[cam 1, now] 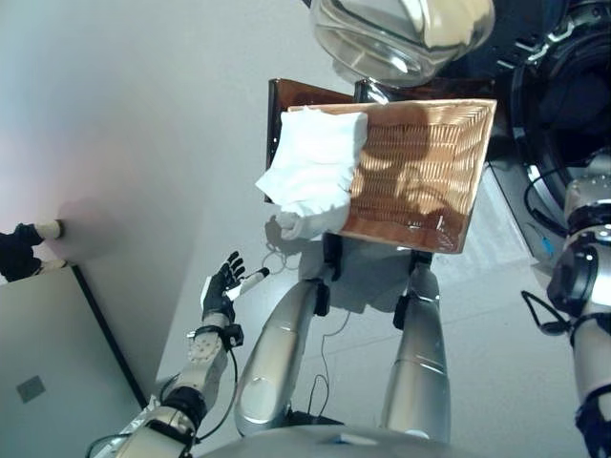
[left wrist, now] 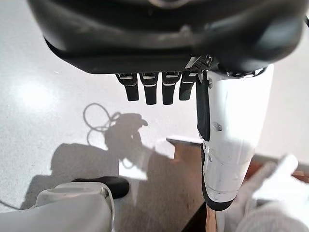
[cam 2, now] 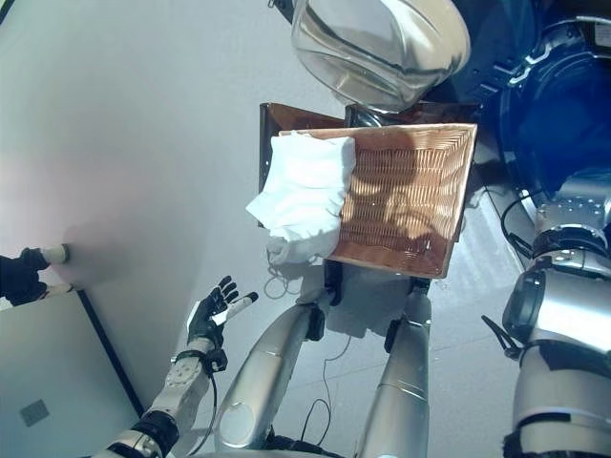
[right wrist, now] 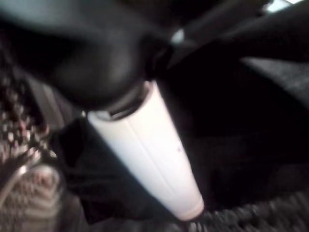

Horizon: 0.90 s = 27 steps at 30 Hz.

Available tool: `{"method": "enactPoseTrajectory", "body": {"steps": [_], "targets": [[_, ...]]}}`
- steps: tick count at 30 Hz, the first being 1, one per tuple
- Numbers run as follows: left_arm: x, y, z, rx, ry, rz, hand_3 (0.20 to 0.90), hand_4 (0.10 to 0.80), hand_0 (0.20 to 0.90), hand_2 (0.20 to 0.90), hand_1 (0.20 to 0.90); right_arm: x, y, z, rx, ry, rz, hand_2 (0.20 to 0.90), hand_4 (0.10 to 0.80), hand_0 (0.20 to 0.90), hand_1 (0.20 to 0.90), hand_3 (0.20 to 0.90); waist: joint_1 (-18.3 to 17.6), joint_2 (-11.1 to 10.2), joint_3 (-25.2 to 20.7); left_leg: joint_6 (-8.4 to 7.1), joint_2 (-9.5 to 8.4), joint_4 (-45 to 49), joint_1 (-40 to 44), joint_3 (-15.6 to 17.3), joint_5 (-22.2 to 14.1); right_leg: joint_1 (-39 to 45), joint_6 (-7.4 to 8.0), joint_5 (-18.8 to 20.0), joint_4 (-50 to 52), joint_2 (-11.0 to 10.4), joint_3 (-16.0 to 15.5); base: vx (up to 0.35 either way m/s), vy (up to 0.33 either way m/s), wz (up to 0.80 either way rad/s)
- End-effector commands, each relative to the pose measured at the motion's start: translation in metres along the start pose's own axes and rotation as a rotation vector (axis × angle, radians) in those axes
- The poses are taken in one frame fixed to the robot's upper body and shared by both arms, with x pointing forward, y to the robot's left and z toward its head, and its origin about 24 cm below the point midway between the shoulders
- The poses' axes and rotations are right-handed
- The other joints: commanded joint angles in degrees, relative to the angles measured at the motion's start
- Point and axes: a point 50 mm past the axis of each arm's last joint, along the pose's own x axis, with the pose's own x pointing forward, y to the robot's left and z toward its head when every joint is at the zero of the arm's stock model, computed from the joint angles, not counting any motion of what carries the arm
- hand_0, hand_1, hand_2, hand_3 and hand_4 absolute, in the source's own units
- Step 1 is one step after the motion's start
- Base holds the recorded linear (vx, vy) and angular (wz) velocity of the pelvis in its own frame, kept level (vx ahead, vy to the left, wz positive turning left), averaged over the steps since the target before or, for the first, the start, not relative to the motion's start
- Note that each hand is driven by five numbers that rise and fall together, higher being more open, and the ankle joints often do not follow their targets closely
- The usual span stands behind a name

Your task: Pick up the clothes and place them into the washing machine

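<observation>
A white cloth (cam 1: 315, 172) hangs over the left edge of a flat wicker basket (cam 1: 430, 162); the same cloth (left wrist: 273, 203) shows in the left wrist view. My left hand (cam 1: 221, 286) is low beside my left leg, open and holding nothing, well short of the cloth. The washing machine (cam 1: 563, 105) stands at the upper right with its glass door (cam 1: 391, 38) swung open above the basket. My right arm reaches up towards the machine's dark opening. In its wrist view the right hand (right wrist: 149, 154) shows only its white thumb cover against dark surroundings with something dark beside it.
The basket rests on a dark brown stool (cam 1: 286, 100). A grey panel (cam 1: 38, 372) lies at the lower left. A dark shape with a white end (cam 1: 24, 248) sticks in at the left edge. Pale floor (cam 1: 143, 114) spreads to the left.
</observation>
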Motion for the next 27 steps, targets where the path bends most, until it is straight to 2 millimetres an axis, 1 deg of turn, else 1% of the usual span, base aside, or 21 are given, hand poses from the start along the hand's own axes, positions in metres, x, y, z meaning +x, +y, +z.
{"method": "enactPoseTrajectory", "body": {"steps": [1, 2, 5, 6, 10, 11, 14, 18, 22, 23, 24, 25, 27], "targets": [[-0.008, 0.027, -0.004, -0.049, -0.019, 0.119, 0.900, 0.800, 0.900, 0.900, 0.900, 0.001, 0.034, 0.053, 0.055, -0.223, 0.107, 0.200, 0.300, 0.200, 0.200, 0.200, 0.8, 3.8, -3.4, -4.13, -0.46, -8.7, -1.8, -2.7, 8.0, 0.4, -4.44, -10.5, 11.6, 4.4, 0.4, -0.005, 0.031, -0.09], [-0.009, 0.027, -0.004, -0.073, -0.020, 0.127, 0.900, 0.800, 0.900, 0.900, 0.900, 0.002, 0.033, 0.057, 0.062, -0.238, 0.093, 0.200, 0.300, 0.200, 0.200, 0.200, 0.7, 4.2, -3.6, -4.14, -0.53, -8.3, -2.0, -2.4, 7.4, -0.1, -4.38, -10.9, 12.2, 4.4, 0.8, -0.005, 0.031, -0.06], [-0.009, 0.027, -0.003, -0.085, -0.028, 0.133, 0.900, 0.800, 0.900, 0.900, 0.900, 0.003, 0.032, 0.064, 0.076, -0.255, 0.081, 0.200, 0.300, 0.200, 0.200, 0.200, 0.5, 4.4, -3.8, -4.09, -0.36, -8.0, -2.7, -2.1, 7.6, -1.0, -4.44, -10.5, 12.7, 4.5, 1.1, -0.001, 0.012, -0.01], [-0.009, 0.028, -0.004, -0.091, -0.025, 0.138, 0.900, 0.800, 0.900, 0.900, 0.900, 0.004, 0.031, 0.067, 0.076, -0.266, 0.077, 0.200, 0.300, 0.200, 0.200, 0.200, 0.3, 4.3, -3.9, -4.12, -0.42, -7.7, -2.6, -2.1, 7.1, -0.9, -4.44, -11.0, 13.0, 4.5, 1.2, 0.000, 0.000, 0.00], [-0.011, 0.034, -0.006, -0.096, -0.022, 0.161, 0.900, 0.800, 0.900, 0.900, 0.900, 0.005, 0.034, 0.082, 0.070, -0.309, 0.091, 0.200, 0.300, 0.200, 0.200, 0.200, 0.0, 4.2, -4.9, -4.17, -0.26, -8.0, -2.5, -1.8, 6.9, -1.2, -4.42, -11.1, 13.1, 4.6, 1.4, 0.000, 0.000, 0.00], [-0.012, 0.035, -0.006, -0.097, -0.019, 0.167, 0.900, 0.800, 0.900, 0.900, 0.900, 0.005, 0.035, 0.084, 0.069, -0.317, 0.091, 0.200, 0.300, 0.200, 0.200, 0.200, 0.0, 4.2, -5.0, -4.13, -0.17, -8.1, -2.5, -1.7, 7.2, -1.3, -4.44, -10.8, 13.0, 4.7, 1.3, 0.000, 0.000, 0.00], [-0.012, 0.039, -0.007, -0.100, -0.018, 0.185, 0.900, 0.800, 0.900, 0.900, 0.900, 0.004, 0.038, 0.091, 0.083, -0.341, 0.103, 0.200, 0.300, 0.200, 0.200, 0.200, -0.4, 3.9, -5.7, -4.23, -0.15, -8.3, -1.8, -1.5, 6.7, -0.9, -4.39, -11.2, 13.2, 4.8, 1.6, 0.014, 0.018, -0.04], [-0.014, 0.042, -0.010, -0.109, -0.010, 0.197, 0.900, 0.800, 0.900, 0.900, 0.900, 0.002, 0.036, 0.093, 0.138, -0.363, 0.088, 0.200, 0.300, 0.200, 0.200, 0.200, -0.8, 3.8, -6.5, -3.92, 0.21, -7.5, -1.6, -0.9, 6.4, -0.7, -4.47, -11.2, 13.7, 5.2, 1.9, -0.011, 0.015, -0.07], [-0.014, 0.041, -0.010, -0.110, -0.008, 0.198, 0.900, 0.800, 0.900, 0.900, 0.900, 0.001, 0.034, 0.088, 0.148, -0.361, 0.090, 0.200, 0.300, 0.200, 0.200, 0.200, -1.2, 3.4, -6.9, -3.77, 0.58, -5.8, -1.6, -0.7, 5.1, -0.6, -4.51, -12.1, 14.7, 5.5, 1.9, -0.008, 0.001, -0.08], [-0.014, 0.043, -0.010, -0.108, -0.007, 0.201, 0.900, 0.800, 0.900, 0.900, 0.900, 0.001, 0.032, 0.085, 0.144, -0.358, 0.094, 0.200, 0.300, 0.200, 0.200, 0.200, -1.4, 3.1, -7.0, -3.67, 0.83, -5.1, -1.9, -0.6, 5.1, -0.9, -4.58, -11.7, 15.0, 5.8, 2.0, -0.037, -0.009, -0.14], [-0.014, 0.044, -0.011, -0.105, 0.002, 0.208, 0.900, 0.800, 0.900, 0.900, 0.900, 0.001, 0.026, 0.082, 0.147, -0.355, 0.085, 0.200, 0.300, 0.200, 0.200, 0.200, -1.8, 2.7, -7.1, -3.59, 1.08, -3.5, -1.9, -0.4, 4.0, -0.8, -4.69, -12.3, 16.0, 5.9, 1.9, -0.030, -0.006, -0.15], [-0.014, 0.045, -0.011, -0.104, 0.002, 0.209, 0.900, 0.800, 0.900, 0.900, 0.900, 0.001, 0.025, 0.082, 0.147, -0.355, 0.084, 0.200, 0.300, 0.200, 0.200, 0.200, -1.8, 2.6, -7.0, -3.59, 1.10, -3.2, -2.0, -0.4, 3.8, -0.8, -4.69, -12.4, 16.2, 6.0, 1.9, 0.001, 0.010, -0.14], [-0.014, 0.047, -0.012, -0.102, 0.008, 0.213, 0.900, 0.800, 0.900, 0.900, 0.900, 0.003, 0.017, 0.081, 0.151, -0.355, 0.062, 0.200, 0.300, 0.200, 0.200, 0.200, -2.0, 2.2, -7.3, -3.49, 1.52, -1.5, -2.0, 0.1, 2.9, -0.7, -4.74, -12.9, 17.0, 6.2, 1.9, -0.006, 0.022, -0.09]]}}
